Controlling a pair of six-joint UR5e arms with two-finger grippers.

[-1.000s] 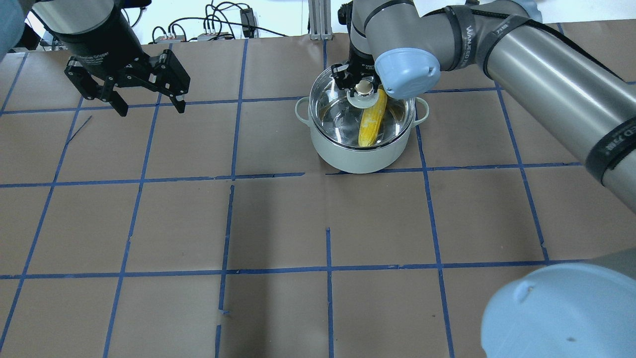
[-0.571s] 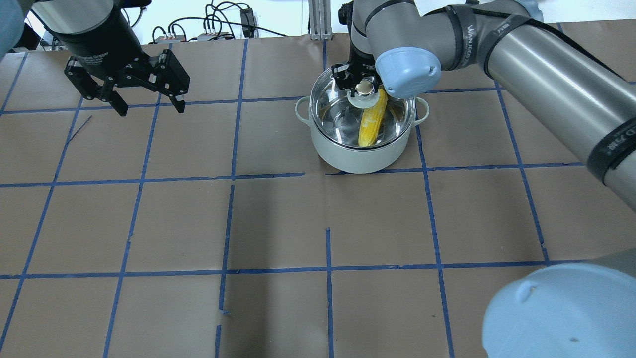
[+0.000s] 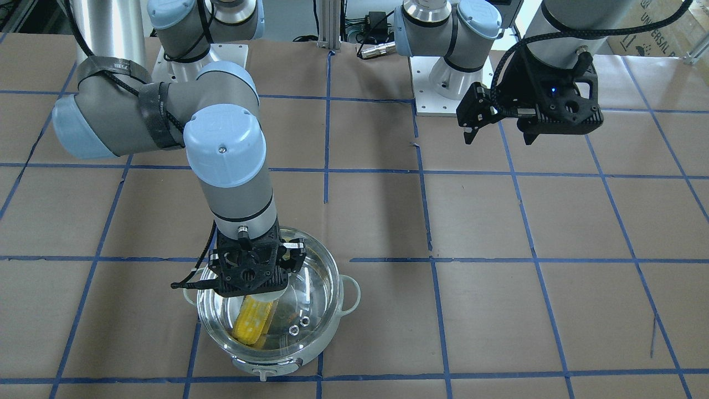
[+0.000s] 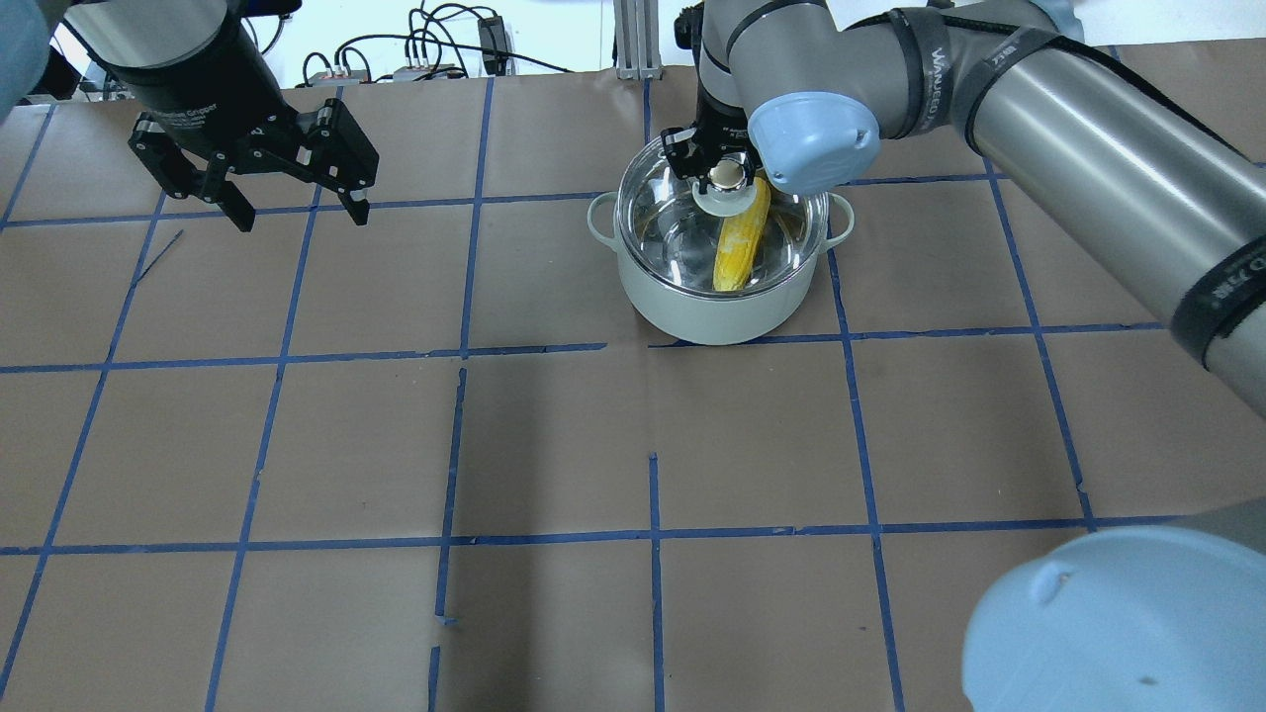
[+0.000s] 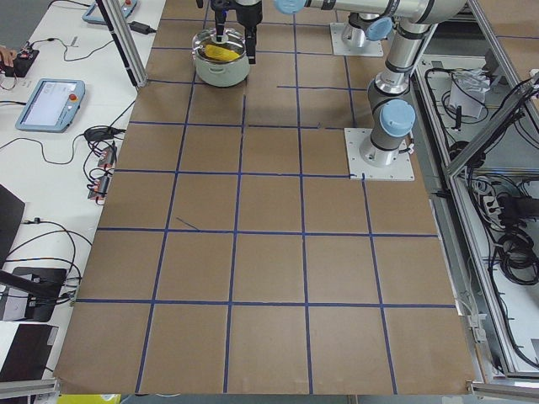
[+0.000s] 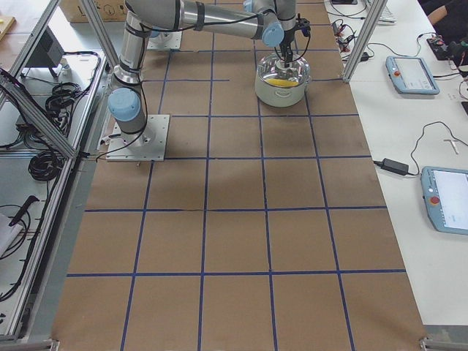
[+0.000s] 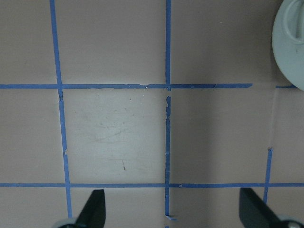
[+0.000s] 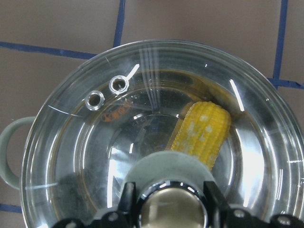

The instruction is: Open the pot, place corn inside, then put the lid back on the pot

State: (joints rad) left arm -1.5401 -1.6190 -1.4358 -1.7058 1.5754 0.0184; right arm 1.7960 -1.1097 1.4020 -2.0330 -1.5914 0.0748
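Observation:
The pale grey-green pot (image 4: 692, 307) stands on the brown table at the far middle; it also shows in the front view (image 3: 277, 363). The yellow corn (image 4: 742, 247) lies inside it, seen through the clear glass lid (image 4: 663, 213) that sits level on the pot's rim. My right gripper (image 4: 725, 176) is shut on the lid's knob; in the right wrist view (image 8: 173, 209) its fingers (image 8: 128, 202) press both sides of the shiny knob above the corn (image 8: 202, 130). My left gripper (image 4: 302, 218) hovers open and empty, far to the pot's left.
Blue tape lines grid the brown paper table (image 4: 554, 445). Cables and a metal post (image 4: 633, 40) lie along the far edge. The left wrist view shows bare table and the pot's edge (image 7: 292, 47) at top right. The arm bases (image 3: 443, 83) stand at the robot's side.

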